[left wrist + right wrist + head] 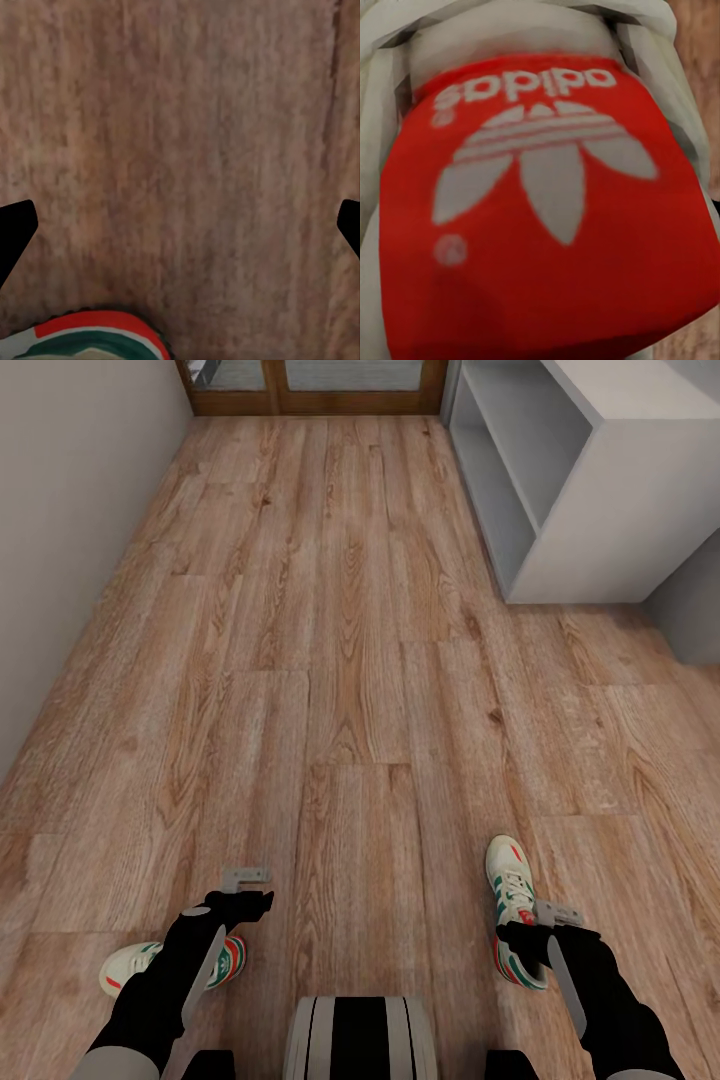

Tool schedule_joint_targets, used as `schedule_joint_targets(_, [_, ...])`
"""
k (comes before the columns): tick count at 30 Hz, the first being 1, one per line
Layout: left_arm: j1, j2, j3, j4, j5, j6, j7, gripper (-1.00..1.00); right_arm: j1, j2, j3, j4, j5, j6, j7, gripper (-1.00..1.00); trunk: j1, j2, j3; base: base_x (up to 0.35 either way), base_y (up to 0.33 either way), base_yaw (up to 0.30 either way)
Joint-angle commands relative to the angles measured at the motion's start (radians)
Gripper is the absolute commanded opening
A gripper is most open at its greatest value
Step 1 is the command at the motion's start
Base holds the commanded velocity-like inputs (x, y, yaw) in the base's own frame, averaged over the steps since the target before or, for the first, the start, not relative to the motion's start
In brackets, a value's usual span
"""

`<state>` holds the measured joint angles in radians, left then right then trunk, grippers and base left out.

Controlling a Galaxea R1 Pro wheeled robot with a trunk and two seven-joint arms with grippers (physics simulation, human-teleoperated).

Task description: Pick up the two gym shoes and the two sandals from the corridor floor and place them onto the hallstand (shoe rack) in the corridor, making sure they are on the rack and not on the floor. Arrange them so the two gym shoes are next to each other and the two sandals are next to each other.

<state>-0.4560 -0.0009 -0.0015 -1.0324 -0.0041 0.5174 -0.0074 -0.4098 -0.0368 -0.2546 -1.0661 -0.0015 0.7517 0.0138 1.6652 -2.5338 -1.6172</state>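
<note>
One sneaker (130, 965) is seen on the wood floor (330, 660) beneath the left gripper (245, 900), whose fingers are spread apart. The other sneaker (515, 905) lies under the right gripper (545, 935); its finger state cannot be told. The white rack (600, 500) stands far right.

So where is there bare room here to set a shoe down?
Both open shelf levels of the pale grey-white rack look bare where visible. The light brown plank floor ahead is bare up to the wooden door. It is crowded near the robot: one cream-white sneaker under the left arm, another by the right gripper.
</note>
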Motion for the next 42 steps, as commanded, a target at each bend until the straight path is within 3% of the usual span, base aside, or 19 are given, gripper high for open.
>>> schedule_joint_targets(1, [0.0, 0.0, 0.0, 0.0, 0.0, 0.0, 0.0, 1.0, 0.0, 0.0, 0.0, 0.0, 0.0, 0.0, 0.0, 1.0, 0.0, 0.0, 0.0, 0.0, 0.0, 0.0])
schedule_joint_targets(27, [0.0, 0.0, 0.0, 0.0, 0.0, 0.0, 0.0, 1.0, 0.0, 0.001, 0.002, 0.099, 0.001, 0.0, 0.0, 1.0, 0.0, 0.0, 0.0, 0.0, 0.0, 0.0])
schedule_joint_targets(28, [0.0, 0.0, 0.0, 0.0, 0.0, 0.0, 0.0, 1.0, 0.0, 0.001, 0.002, 0.1, 0.001, 0.0, 0.0, -1.0, 0.0, 0.0, 0.0, 0.0, 0.0, 0.0])
schedule_joint_targets(42, [0.0, 0.0, 0.0, 0.0, 0.001, 0.0, 0.0, 1.0, 0.0, 0.001, 0.002, 0.101, 0.0, 0.001, 0.0, -1.0, 0.0, 0.0, 0.0, 0.0, 0.0, 0.0])
